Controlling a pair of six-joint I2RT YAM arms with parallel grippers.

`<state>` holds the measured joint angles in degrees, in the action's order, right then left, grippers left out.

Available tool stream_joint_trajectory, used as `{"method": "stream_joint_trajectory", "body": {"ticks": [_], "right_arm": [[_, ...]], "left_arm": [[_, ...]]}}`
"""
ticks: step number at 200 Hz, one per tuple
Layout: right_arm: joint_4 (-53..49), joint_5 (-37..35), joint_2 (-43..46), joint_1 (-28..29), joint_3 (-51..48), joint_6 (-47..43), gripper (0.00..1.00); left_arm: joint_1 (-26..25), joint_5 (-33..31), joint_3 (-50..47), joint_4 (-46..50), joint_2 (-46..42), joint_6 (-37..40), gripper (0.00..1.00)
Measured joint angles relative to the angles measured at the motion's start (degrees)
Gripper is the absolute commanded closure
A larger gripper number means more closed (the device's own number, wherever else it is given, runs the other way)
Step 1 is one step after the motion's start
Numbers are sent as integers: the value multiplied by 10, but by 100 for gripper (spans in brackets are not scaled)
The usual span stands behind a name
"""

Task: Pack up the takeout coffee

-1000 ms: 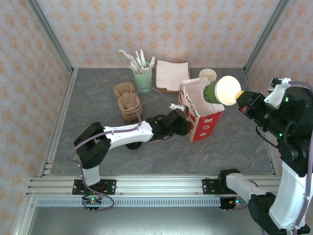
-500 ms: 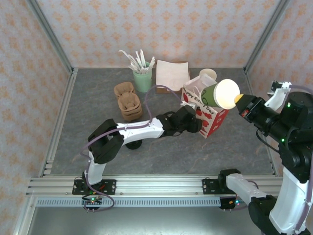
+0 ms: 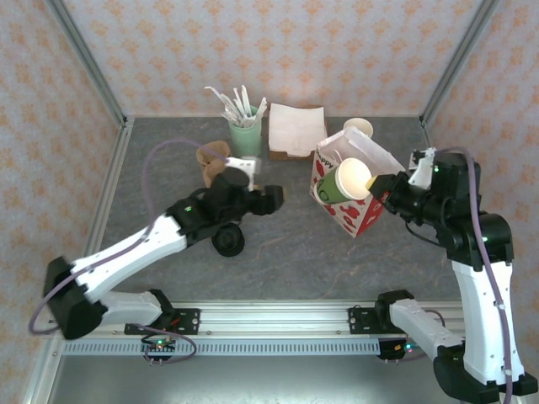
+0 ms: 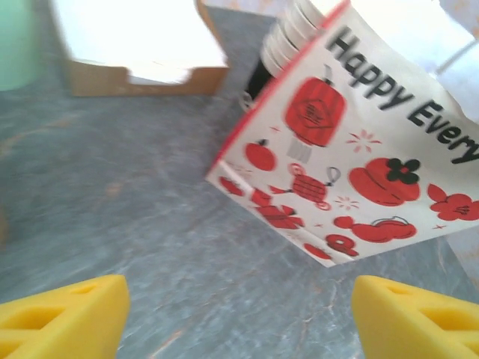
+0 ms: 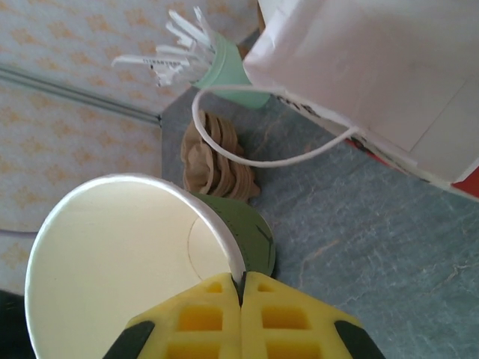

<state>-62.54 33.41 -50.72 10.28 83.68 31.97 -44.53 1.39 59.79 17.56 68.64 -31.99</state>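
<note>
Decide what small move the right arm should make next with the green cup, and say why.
Probably turn the green paper cup upright and lower it onto the table beside the red-and-white paper bag: the right gripper pinches its rim, it hangs tilted by the bag's top, and the left gripper stands open, apart.

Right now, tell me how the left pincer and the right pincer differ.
The left pincer stands open and empty; the right pincer is shut on the rim of the green cup, held on its side. The left pincer sits well off from the paper bag, facing it; the right pincer is close by the bag's top. Both have yellow fingers.
</note>
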Motion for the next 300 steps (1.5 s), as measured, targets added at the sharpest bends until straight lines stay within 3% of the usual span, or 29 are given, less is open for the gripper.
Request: {"method": "stream_joint_trajectory", "body": {"ticks": [26,72,101,127,198,251,300], "right_arm": [[31,-20,7,64,-43,7,100],[105,-100,-29,221,-121,26,100],[172,-182,-83,310,-173,37,100],[229,-256,-131,365,-221,50,100],[316,-380,-235,386,-254,66,100],[358,-388,-288,387,-255,77,100],[372,-388,-311,388,-256,84,100]], "left_arm": [[30,-24,-70,60,-99,-19,12],[76,-40,-170,148,-171,-64,13],[78,-43,-231,167,-204,-99,18],[79,-51,-259,174,-225,-119,28],[91,-48,-296,153,-207,-131,47],[98,-43,-296,126,-163,-128,62],[98,-44,-291,112,-113,-119,64]]}}
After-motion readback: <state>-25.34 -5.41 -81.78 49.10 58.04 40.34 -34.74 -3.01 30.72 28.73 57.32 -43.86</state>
